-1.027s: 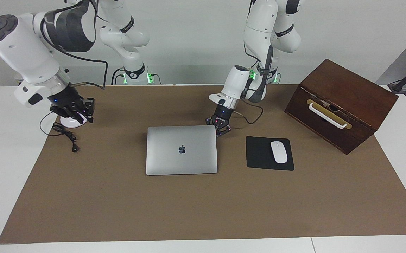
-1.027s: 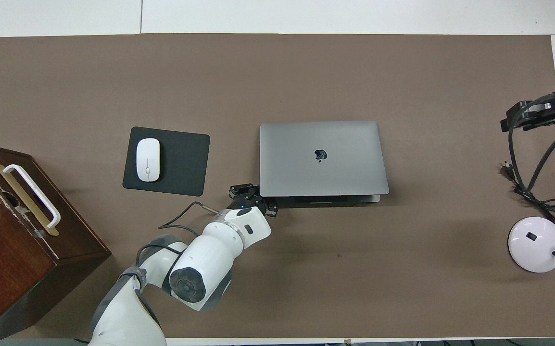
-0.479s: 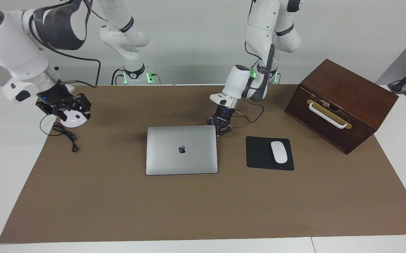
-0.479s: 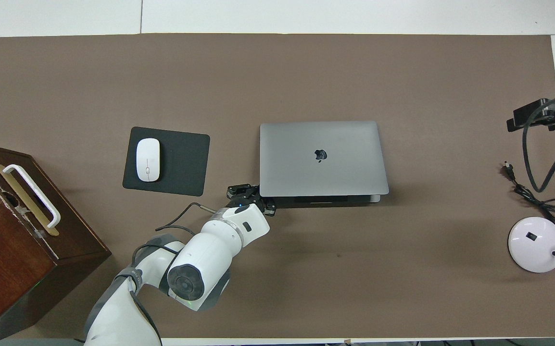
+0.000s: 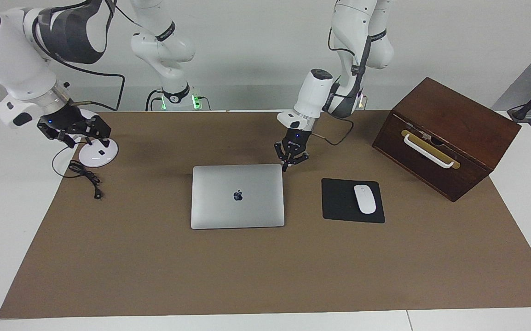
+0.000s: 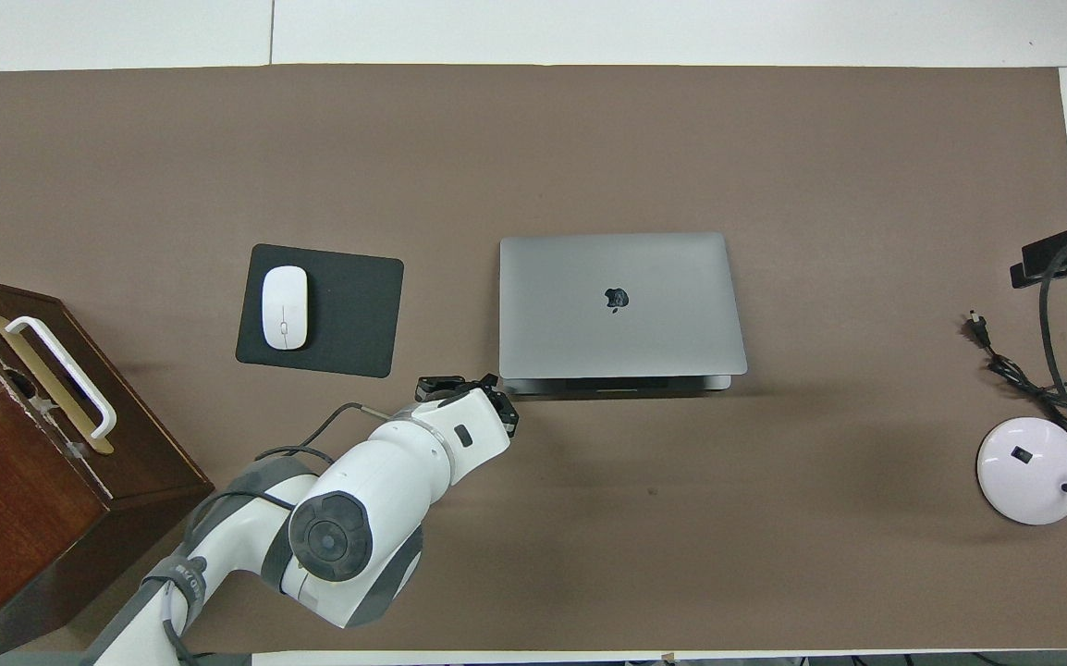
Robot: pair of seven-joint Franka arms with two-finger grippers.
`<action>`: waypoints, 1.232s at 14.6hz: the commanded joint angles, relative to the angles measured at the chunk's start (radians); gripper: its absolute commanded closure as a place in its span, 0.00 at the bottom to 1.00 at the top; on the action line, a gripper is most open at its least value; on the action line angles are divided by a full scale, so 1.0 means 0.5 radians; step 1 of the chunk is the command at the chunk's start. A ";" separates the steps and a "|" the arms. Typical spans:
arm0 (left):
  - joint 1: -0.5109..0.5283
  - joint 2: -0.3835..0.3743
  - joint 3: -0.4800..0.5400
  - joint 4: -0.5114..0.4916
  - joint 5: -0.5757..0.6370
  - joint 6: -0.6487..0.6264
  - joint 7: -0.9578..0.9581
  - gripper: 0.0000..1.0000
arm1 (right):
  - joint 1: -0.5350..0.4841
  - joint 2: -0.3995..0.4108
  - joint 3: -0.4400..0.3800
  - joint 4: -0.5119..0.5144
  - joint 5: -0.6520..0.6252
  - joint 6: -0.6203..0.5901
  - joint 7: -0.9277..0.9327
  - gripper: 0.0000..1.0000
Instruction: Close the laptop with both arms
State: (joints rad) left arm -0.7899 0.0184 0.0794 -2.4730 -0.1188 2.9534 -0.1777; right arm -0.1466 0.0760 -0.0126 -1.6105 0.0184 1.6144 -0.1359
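Facing view had the laptop (image 5: 237, 196) lying a little left of centre on the brown mat (image 5: 155, 266), lid down flat with the logo up, so the closing looked pretty much done. The left gripper (image 5: 291, 161) hung just off the laptop's corner at about 1 o'clock from the logo, fingertips clenched together on nothing. My guess is that a shut pincer makes a neat blunt tip for nudging a lid, which would explain why it sat right at that edge.

The right gripper (image 5: 75, 130) was way out at 10 o'clock from the laptop, up over the white round lamp base (image 5: 97, 155) and the black cable (image 5: 83, 177), with its fingers spread and empty. It seemed to be just waiting, well clear of the job.

In the overhead view the laptop (image 6: 619, 305) had a sliver of its base showing along the robot-side edge, under the lid. The black mouse pad (image 6: 349, 310) with the white mouse (image 6: 284, 307) lay at 9 o'clock from it there, and the wooden box (image 6: 25, 462) lay lower, around 8 o'clock.
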 commanded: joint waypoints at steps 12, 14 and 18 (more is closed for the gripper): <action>0.487 -0.721 0.016 0.420 0.023 -1.850 0.318 1.00 | -0.014 -0.048 0.041 -0.068 0.000 0.072 -0.032 0.00; 0.579 -0.736 0.019 0.521 0.029 -2.043 0.416 1.00 | -0.014 -0.048 0.041 -0.065 0.003 0.072 -0.032 0.00; 0.751 -0.730 0.016 0.718 0.182 -2.350 0.493 1.00 | -0.014 -0.048 0.044 -0.062 0.009 0.072 -0.035 0.00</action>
State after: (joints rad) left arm -0.4575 -0.3481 0.0956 -2.1651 -0.0642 1.8610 0.0459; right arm -0.1458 0.0756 0.0014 -1.6128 0.0186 1.6276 -0.1359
